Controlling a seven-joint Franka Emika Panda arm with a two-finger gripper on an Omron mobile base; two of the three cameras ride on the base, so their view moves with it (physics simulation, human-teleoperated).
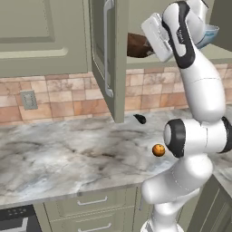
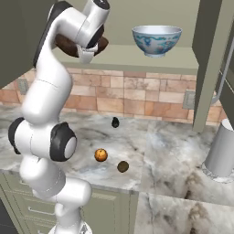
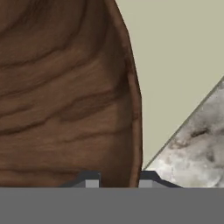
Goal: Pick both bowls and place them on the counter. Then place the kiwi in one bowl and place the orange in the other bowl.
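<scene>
Fingers [image 3: 118,179] clamped on wooden bowl [image 3: 65,96] rim at cabinet shelf [image 2: 151,61]; lift level, clear shelf edge, lower to surface [image 1: 68,154].

Both bowls sit on the cabinet shelf [image 2: 137,57] at the frame's top: wooden bowl [image 2: 68,45] left, patterned bowl [image 2: 156,40] right; orange [image 2: 101,155] and kiwi [image 2: 122,167] lie low-centre on the counter [image 2: 173,151] (kiwi right).

Dark brown bowl [image 3: 65,96] (wood-grained), blue-patterned white bowl [image 2: 156,39].

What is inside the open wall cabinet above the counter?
On its shelf stand the white bowl with blue pattern and the dark brown wooden bowl, whose rim the gripper is shut on. The arm covers much of the wooden bowl, so its inside is partly hidden.
</scene>
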